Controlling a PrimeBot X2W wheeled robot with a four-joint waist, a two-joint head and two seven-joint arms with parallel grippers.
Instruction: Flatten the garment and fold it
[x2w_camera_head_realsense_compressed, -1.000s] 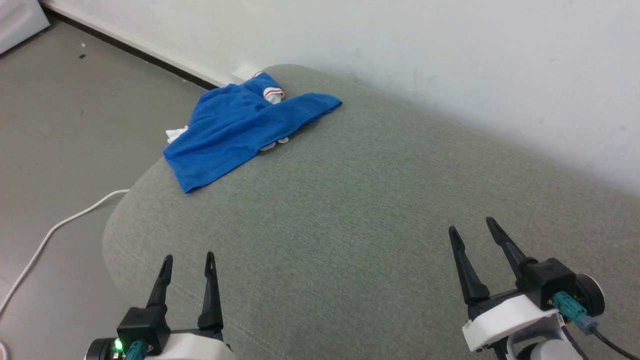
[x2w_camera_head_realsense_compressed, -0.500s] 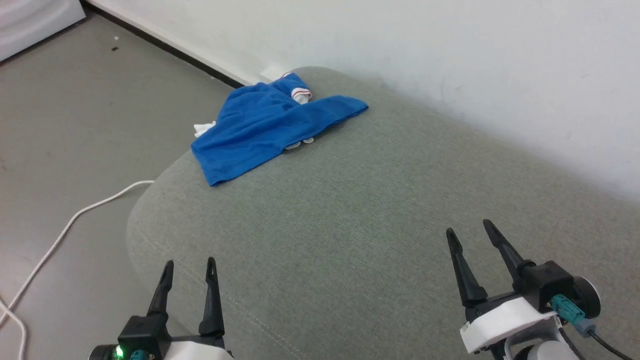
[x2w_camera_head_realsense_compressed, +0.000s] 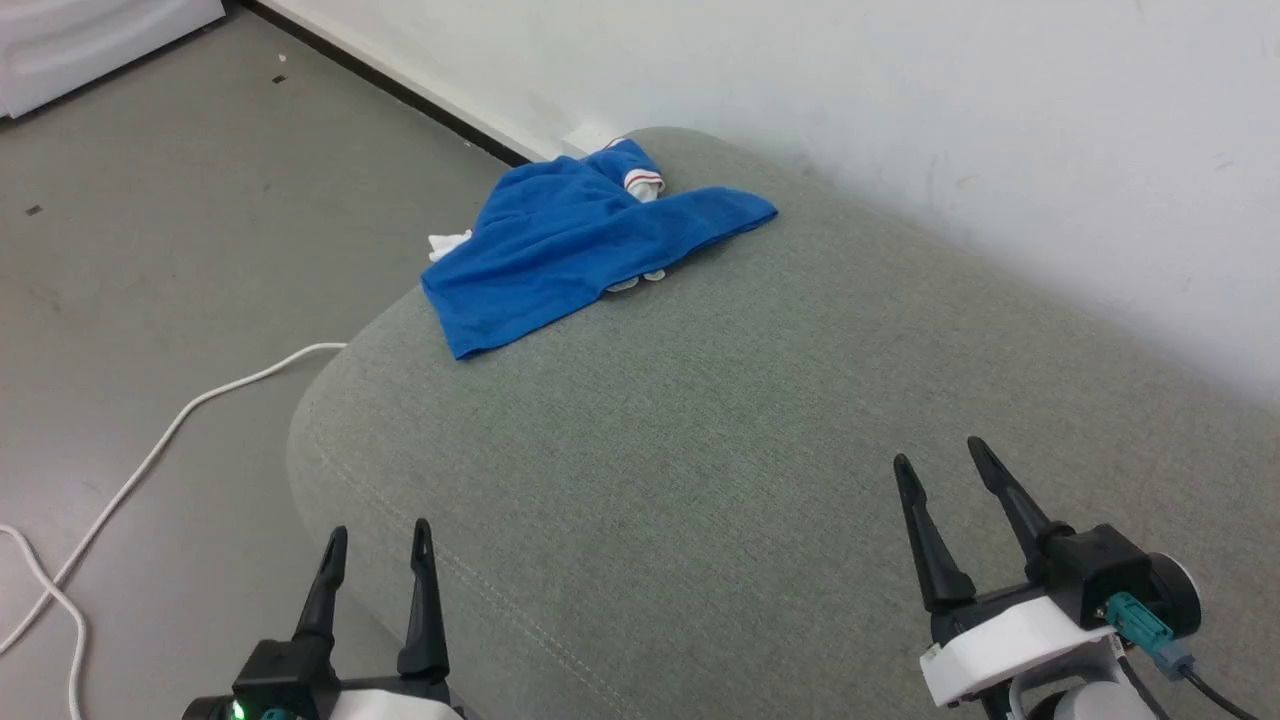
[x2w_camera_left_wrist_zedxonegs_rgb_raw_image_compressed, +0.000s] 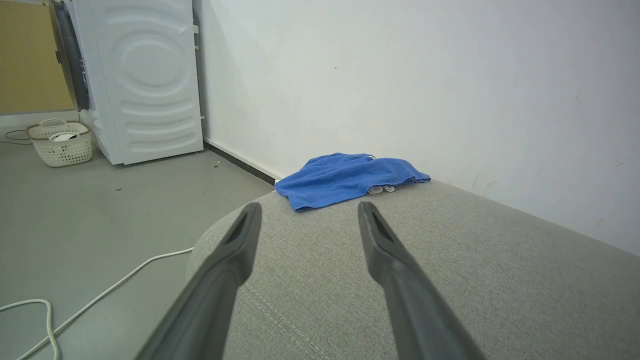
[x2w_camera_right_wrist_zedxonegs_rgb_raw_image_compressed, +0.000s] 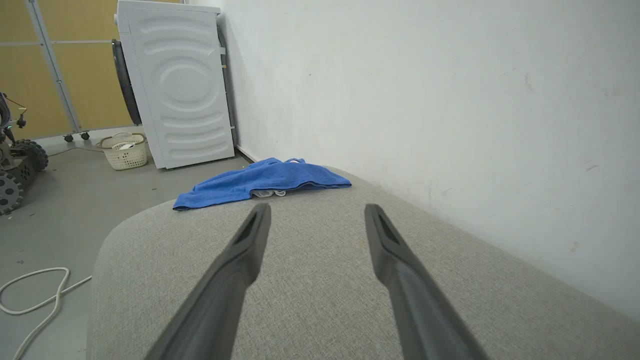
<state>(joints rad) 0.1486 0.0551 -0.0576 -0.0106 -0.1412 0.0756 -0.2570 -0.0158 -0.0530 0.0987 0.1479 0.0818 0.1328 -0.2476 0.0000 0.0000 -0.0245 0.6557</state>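
Crumpled royal-blue jersey shirt (x2w_camera_head_realsense_compressed: 590, 245) on the far left corner of a grey-green fabric cushion (x2w_camera_head_realsense_compressed: 700, 420), with both grippers empty at the near side.

The shirt lies bunched right at the cushion's rounded far-left edge, close to the white wall (x2w_camera_head_realsense_compressed: 900, 100), and a wide bare stretch of fabric separates it from both grippers. The left gripper (x2w_camera_head_realsense_compressed: 380, 527) hovers at the near-left edge with its fingers spread. The right gripper (x2w_camera_head_realsense_compressed: 939, 451) is over the near right, fingers likewise apart. A white cable (x2w_camera_head_realsense_compressed: 180, 420) snakes over the grey floor (x2w_camera_head_realsense_compressed: 200, 200) left of the cushion. One red-and-white striped cuff shows at the shirt's far side. White scraps peek out from under the blue folds, and how they lie underneath is hidden. The cushion runs out of frame to the right.
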